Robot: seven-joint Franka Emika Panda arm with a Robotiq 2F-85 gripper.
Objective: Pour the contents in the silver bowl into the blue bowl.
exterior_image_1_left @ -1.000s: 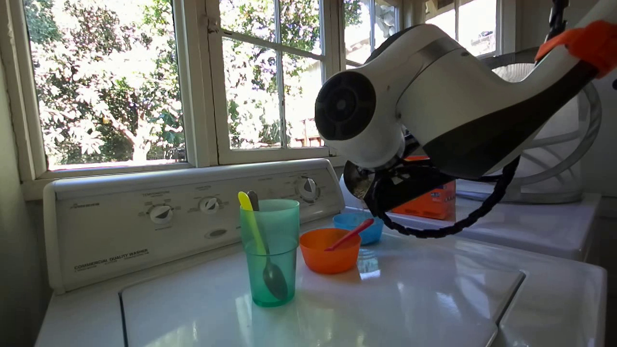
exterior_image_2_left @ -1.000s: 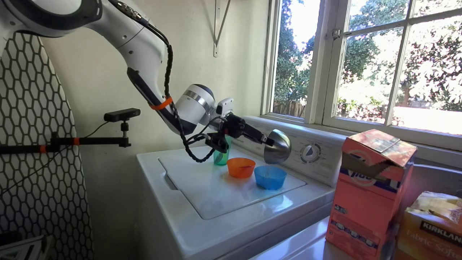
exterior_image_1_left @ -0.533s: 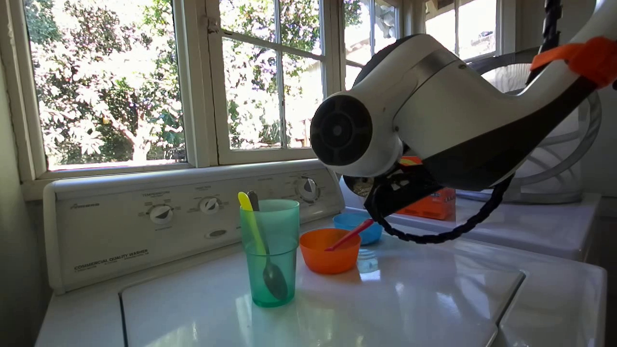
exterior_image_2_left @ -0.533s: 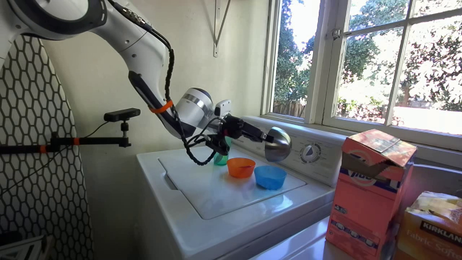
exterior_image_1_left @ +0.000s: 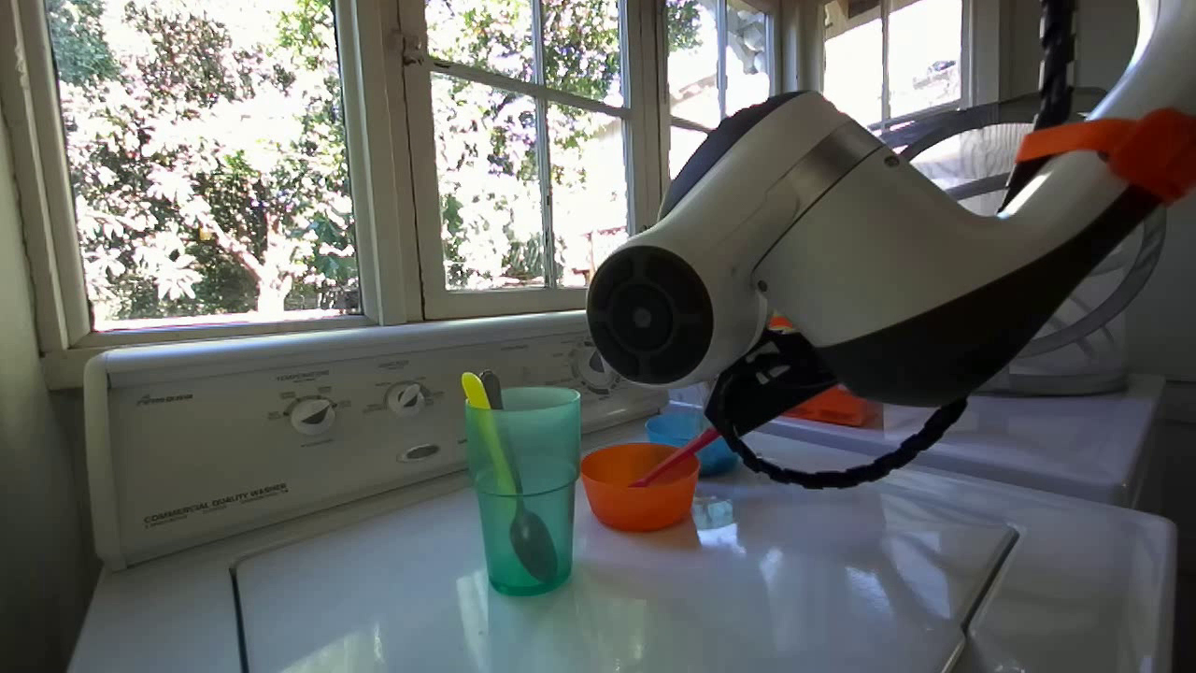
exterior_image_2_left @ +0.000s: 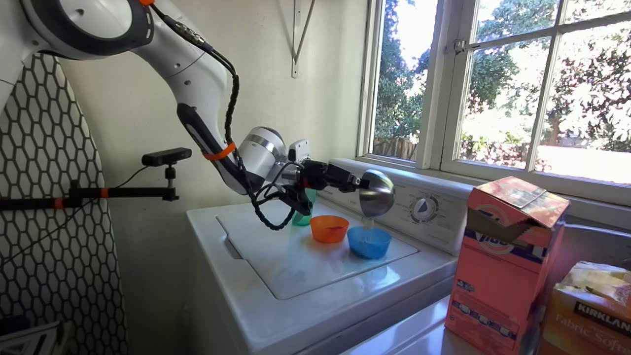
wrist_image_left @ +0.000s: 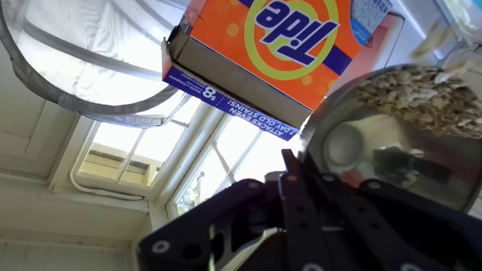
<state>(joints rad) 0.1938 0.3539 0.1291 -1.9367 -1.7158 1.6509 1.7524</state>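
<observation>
End effector: the black two-finger end effector (exterior_image_2_left: 363, 184) is gripping the wide, round, shiny silver metal bowl (exterior_image_2_left: 379, 197), pinching it at the rim.
Silver bowl: it is hanging steeply tilted above the small bright-blue plastic bowl (exterior_image_2_left: 369, 242), the two staying apart; its inner wall is mirroring parts of the robot in the wrist view.
Contents: loose, pale-brown flakes (wrist_image_left: 429, 99) are lying heaped inside the silver bowl near its rim; several blurred ones are passing over the edge, and in an exterior view a pale stream is dropping into the blue bowl.
Blue bowl: it is standing upright on the white metal washer (exterior_image_2_left: 291, 271), just beside the small orange plastic bowl (exterior_image_2_left: 329, 230); whether they are touching, I cannot tell.
Orange bowl: it is standing upright, a red utensil handle (exterior_image_1_left: 677, 456) leaning over its rim.
Teal cup: the tall, translucent teal-green cup (exterior_image_1_left: 551, 439) is standing near the orange bowl, holding a slim yellow utensil (exterior_image_1_left: 476, 391) and a dark spoon (exterior_image_1_left: 533, 547).
Boxes: the orange cardboard Tide box (exterior_image_2_left: 503, 276) is standing beside the washer, and the yellow-orange cardboard Kirkland box (exterior_image_2_left: 586, 318) is standing just beside it.
</observation>
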